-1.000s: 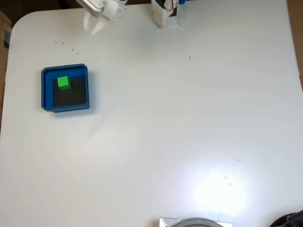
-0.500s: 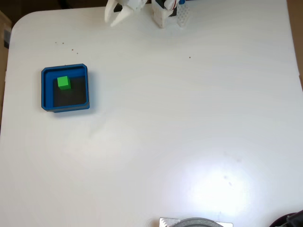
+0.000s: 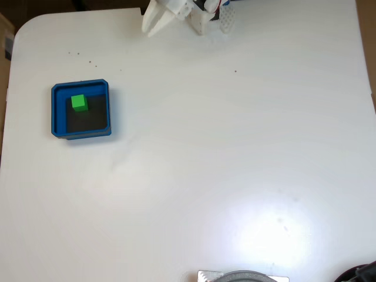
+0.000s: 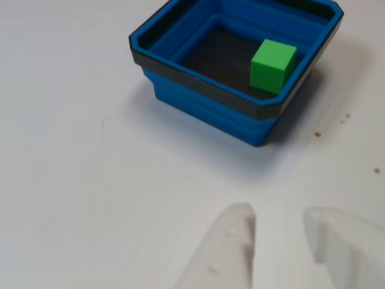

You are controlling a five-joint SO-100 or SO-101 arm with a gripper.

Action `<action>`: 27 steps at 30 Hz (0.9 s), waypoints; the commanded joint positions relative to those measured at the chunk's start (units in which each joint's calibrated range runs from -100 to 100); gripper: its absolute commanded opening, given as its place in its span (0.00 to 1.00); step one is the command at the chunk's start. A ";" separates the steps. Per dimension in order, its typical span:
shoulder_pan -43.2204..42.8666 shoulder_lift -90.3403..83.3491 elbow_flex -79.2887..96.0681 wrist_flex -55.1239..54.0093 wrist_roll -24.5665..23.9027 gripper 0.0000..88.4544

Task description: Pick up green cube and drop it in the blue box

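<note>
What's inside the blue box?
The green cube sits inside the blue box, resting on its dark floor near one corner. Nothing else shows on the visible floor. The spot beneath the cube is covered, and in the other view the near wall hides a strip of floor.

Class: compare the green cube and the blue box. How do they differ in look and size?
The cube is bright green all over; the box is blue with a dark floor. The cube is solid; the box is an open, walled tray. The cube is far smaller and sits inside the box, near a corner. Both have straight-edged, squarish outlines.
</note>
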State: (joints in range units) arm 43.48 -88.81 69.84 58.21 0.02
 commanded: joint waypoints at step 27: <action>-15.00 -10.44 29.80 -31.92 0.29 0.02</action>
State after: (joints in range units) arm 33.74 -97.99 99.11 27.43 -0.02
